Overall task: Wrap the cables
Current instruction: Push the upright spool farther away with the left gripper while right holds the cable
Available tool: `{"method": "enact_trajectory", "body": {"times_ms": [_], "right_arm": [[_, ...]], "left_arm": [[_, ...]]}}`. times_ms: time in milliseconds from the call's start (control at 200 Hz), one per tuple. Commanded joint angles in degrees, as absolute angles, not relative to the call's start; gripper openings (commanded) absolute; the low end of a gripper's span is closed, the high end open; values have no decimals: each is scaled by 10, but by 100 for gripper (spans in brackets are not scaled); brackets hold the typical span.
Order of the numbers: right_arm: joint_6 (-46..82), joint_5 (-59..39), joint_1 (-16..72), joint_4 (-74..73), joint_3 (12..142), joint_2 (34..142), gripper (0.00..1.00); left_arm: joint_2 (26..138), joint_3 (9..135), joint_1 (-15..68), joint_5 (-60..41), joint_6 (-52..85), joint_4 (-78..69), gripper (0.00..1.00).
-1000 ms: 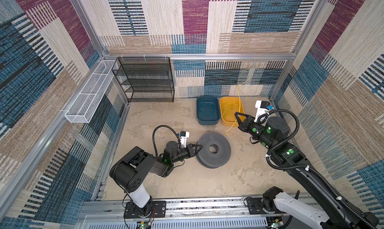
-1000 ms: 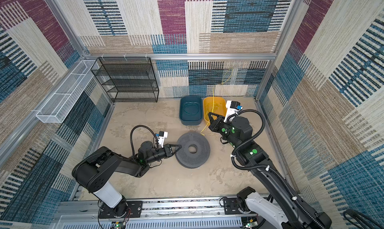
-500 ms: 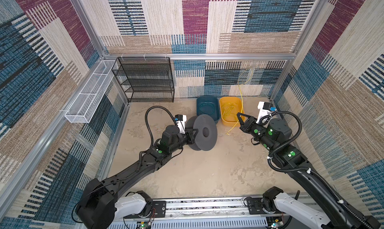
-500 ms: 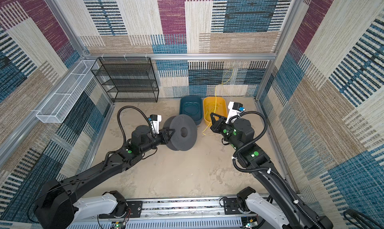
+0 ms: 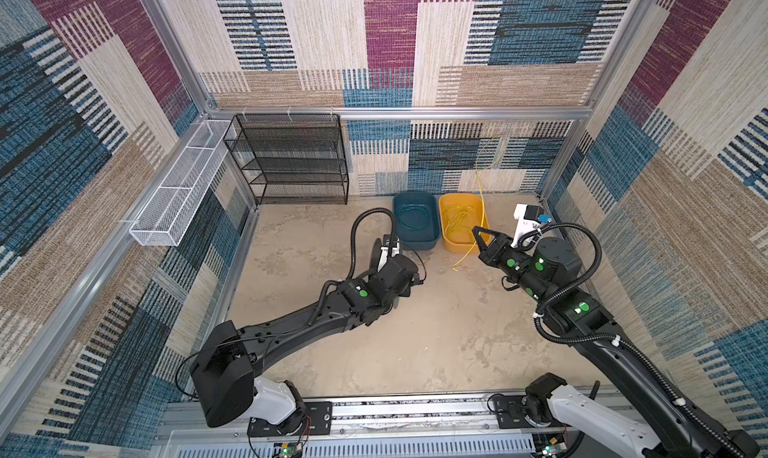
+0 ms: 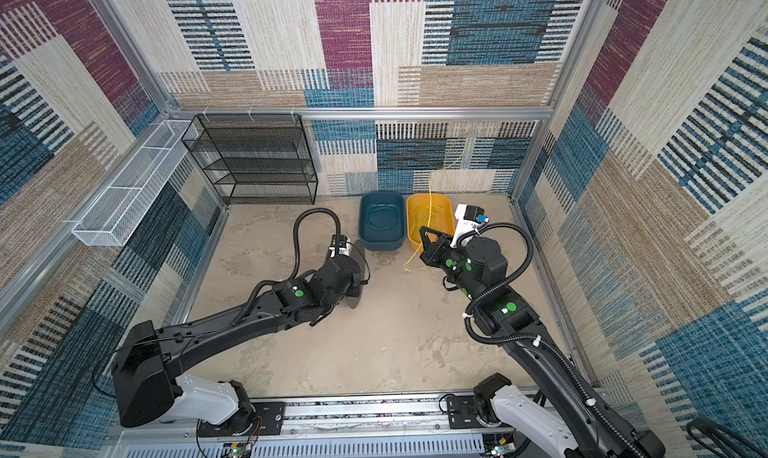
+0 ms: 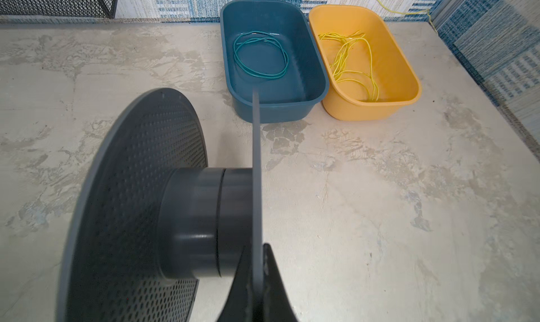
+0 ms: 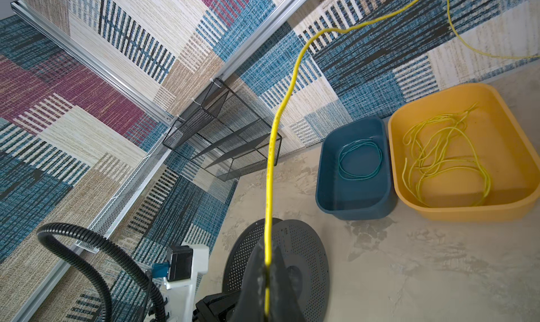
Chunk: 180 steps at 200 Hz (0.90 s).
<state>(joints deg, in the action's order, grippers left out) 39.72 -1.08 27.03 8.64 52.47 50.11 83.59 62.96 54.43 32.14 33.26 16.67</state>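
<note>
My left gripper [image 7: 258, 265] is shut on the thin edge of one flange of a dark grey perforated spool [image 7: 198, 218]. The spool stands on edge with its hub level, and it shows under my left wrist in a top view [image 6: 359, 285]. My right gripper [image 8: 266, 265] is shut on a thin yellow cable [image 8: 273, 148]. That cable [image 5: 482, 194] runs from the back wall past the yellow bin [image 5: 457, 247] through the gripper [image 5: 478, 231], and its loose end hangs toward the floor. More yellow cables [image 7: 350, 60] lie tangled inside the yellow bin.
A blue bin [image 5: 415, 243] holding a coiled teal cable [image 5: 413, 219] stands beside the yellow bin at the back. A black mesh shelf [image 5: 291, 160] stands at the back left, and a white wire basket [image 5: 178, 194] hangs on the left wall.
My left arm has lifted the spool from lying flat on the floor, tipped it onto its edge and swung it back and left. My right gripper has barely moved.
</note>
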Motion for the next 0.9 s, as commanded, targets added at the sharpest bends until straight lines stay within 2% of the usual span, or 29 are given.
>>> {"method": "enact_trajectory", "body": {"times_ms": [0, 130, 586, 896], "right_arm": [[400, -11, 270, 68, 521, 496, 0], [403, -13, 270, 63, 516, 497, 0], [402, -11, 270, 69, 518, 494, 0], [404, -12, 270, 66, 517, 495, 0]], "left_arm": [[853, 646, 557, 386, 357, 157, 0], [882, 670, 575, 415, 381, 180, 0], [911, 663, 577, 388, 412, 178, 0], [900, 659, 578, 378, 409, 175, 11]]}}
